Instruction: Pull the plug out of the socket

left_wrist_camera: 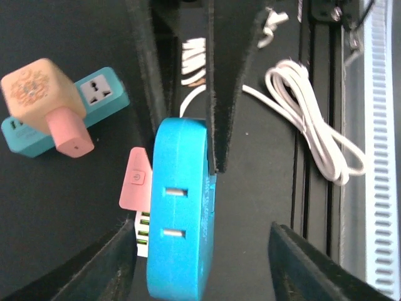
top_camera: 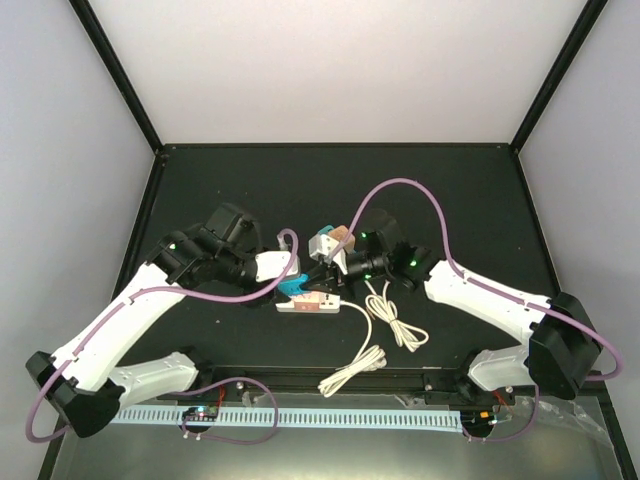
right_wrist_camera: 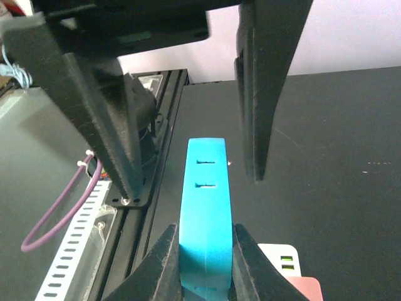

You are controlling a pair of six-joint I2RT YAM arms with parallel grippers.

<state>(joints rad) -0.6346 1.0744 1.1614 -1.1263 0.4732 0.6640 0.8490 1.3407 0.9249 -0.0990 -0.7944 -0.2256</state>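
Observation:
A bright blue plug [right_wrist_camera: 205, 200] with two slots stands on edge against the end of a white socket strip [right_wrist_camera: 280, 259] that has a pink button and green ports. My right gripper [right_wrist_camera: 205, 266] is shut on the plug's flat sides. My left gripper [left_wrist_camera: 207, 263] is open around the same plug [left_wrist_camera: 178, 213], which sits nearer its left finger [left_wrist_camera: 106, 266]. In the top view both grippers, left [top_camera: 288, 274] and right [top_camera: 318, 272], meet over the plug [top_camera: 296, 288] and the strip [top_camera: 315, 304]. I cannot tell whether the plug's pins are still seated.
A teal socket block [left_wrist_camera: 100, 94] carrying a peach cube [left_wrist_camera: 34, 94] and a pink plug [left_wrist_camera: 70, 135] lies just behind, also in the top view [top_camera: 330, 240]. Coiled white cable [top_camera: 385, 320] lies right of the strip. A white slotted rail [top_camera: 300, 415] runs along the front edge.

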